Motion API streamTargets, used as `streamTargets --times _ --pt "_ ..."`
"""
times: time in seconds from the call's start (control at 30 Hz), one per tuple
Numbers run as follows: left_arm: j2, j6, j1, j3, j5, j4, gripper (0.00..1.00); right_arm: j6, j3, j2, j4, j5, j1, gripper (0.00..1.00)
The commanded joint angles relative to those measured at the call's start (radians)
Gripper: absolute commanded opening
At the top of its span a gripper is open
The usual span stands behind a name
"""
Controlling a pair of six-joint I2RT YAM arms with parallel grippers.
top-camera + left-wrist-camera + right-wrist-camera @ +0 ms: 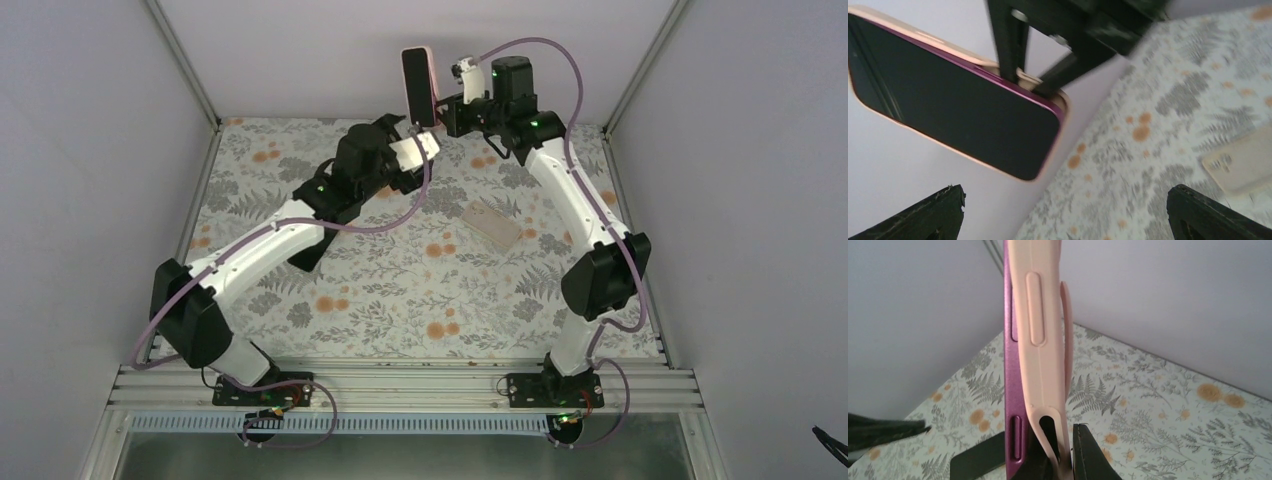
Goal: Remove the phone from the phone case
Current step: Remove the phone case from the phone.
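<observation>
A purple phone (414,85) with a dark screen sits in a pink case (433,72), held upright above the far edge of the table. My right gripper (447,108) is shut on its lower end. In the right wrist view the phone's purple side (1010,340) and the case (1040,340) stand edge-on between my fingers (1093,455), and the case's lower corner gapes away from the phone. My left gripper (428,140) is open just below and left of the phone, not touching it. In the left wrist view the phone's screen (948,105) lies beyond the open gripper (1063,210).
A flat beige rectangular thing (492,222) lies on the floral table cover (400,290) right of centre; it also shows in the left wrist view (1243,165). Grey walls close in the back and both sides.
</observation>
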Motion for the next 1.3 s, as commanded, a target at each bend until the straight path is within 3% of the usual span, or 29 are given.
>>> streamTargets --times 0.0,0.57,1.0,1.27 --pt "0.042 -0.13 0.004 0.086 -0.026 0.206 1.0 0.048 0.042 -0.07 0.101 0.063 0.016 0.03" --pt "0.181 -0.238 0.039 0.209 -0.053 0.188 0.97 0.06 0.008 -0.116 0.115 0.03 0.018 0.03" --pt "0.145 -0.361 0.099 0.236 0.151 0.119 0.96 0.038 -0.007 -0.113 0.115 0.016 0.019 0.03" --pt "0.164 -0.362 0.106 0.257 0.142 0.109 0.95 0.035 0.001 -0.111 0.113 0.006 0.019 0.03"
